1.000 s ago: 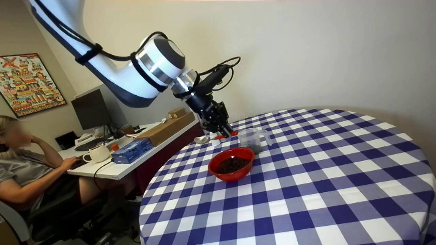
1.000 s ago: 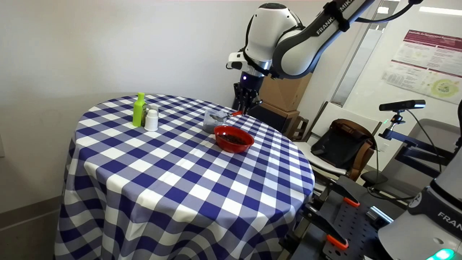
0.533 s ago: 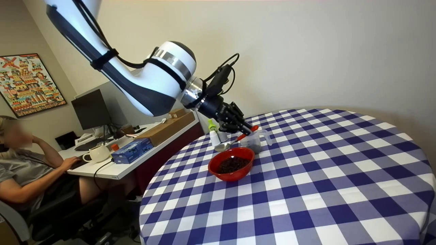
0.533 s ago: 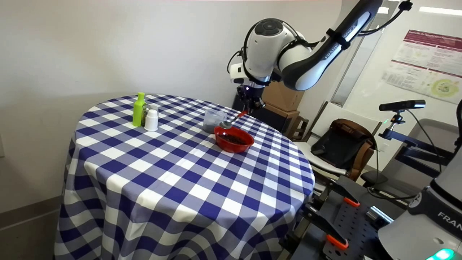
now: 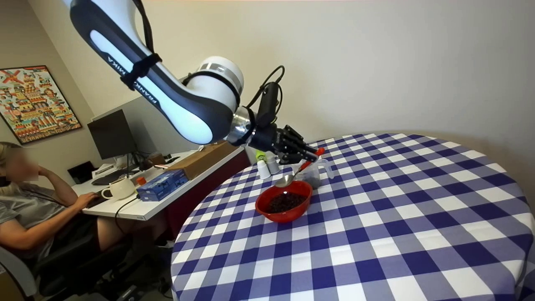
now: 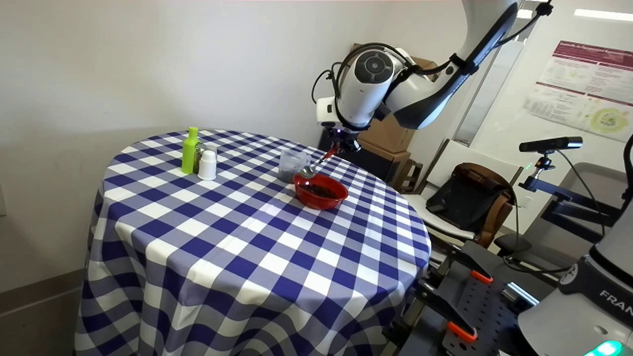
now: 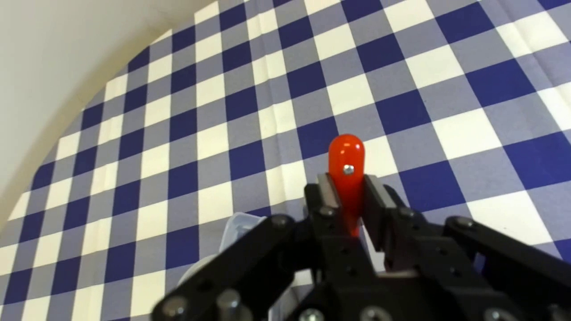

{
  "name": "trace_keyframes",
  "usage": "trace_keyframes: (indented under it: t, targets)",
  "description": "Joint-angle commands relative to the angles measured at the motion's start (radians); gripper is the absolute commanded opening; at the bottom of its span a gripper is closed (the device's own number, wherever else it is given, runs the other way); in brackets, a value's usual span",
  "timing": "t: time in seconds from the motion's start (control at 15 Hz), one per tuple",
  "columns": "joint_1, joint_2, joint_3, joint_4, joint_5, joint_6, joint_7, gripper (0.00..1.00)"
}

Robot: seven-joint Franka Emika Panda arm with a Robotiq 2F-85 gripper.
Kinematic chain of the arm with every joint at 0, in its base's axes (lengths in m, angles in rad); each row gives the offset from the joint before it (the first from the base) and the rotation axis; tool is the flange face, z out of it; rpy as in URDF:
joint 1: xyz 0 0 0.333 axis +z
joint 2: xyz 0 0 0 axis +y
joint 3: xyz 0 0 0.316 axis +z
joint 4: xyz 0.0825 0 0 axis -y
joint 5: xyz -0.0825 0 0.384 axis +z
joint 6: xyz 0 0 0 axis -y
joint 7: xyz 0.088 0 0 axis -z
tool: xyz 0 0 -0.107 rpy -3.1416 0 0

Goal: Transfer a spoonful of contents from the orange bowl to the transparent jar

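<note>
Scooping is, by inference, the step in hand: the spoon (image 5: 304,166) has yet to enter the contents (image 5: 286,202) of the bowl (image 5: 284,217). The gripper (image 7: 350,191) has both fingers (image 7: 379,192) clamped on the red handle (image 7: 347,156), whose end projects beyond them. In both exterior views the head (image 5: 284,181) shows at the bowl's rim, inclined downward; contact with the rim cannot be told. No load is visible on it. The jar (image 6: 292,163) stands upright just beside the bowl.

1. Move the head inward from the rim before lowering; a caught edge could tip the bowl.
2. Enter the contents edge-first at a shallow angle, sweep, then level the head.
3. Apply light force. The rounded handle may pivot between the fingers under load.
4. Raise straight up with the head level, and clear the rim before turning toward the jar.
</note>
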Motion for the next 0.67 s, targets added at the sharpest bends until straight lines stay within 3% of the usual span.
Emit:
trace_keyframes:
  t: [0.0,0.07,0.13,0.6]
  targets:
    - [0.029,0.016,0.007,0.017,-0.187,-0.063,0.185,0.05]
    - [0.031,0.018,0.011,0.012,-0.219,-0.080,0.214,0.05]
    - [-0.063,0.007,0.117,0.003,-0.249,-0.136,0.207,0.05]
    - [-0.144,0.029,0.223,-0.014,-0.312,-0.283,0.210,0.05]
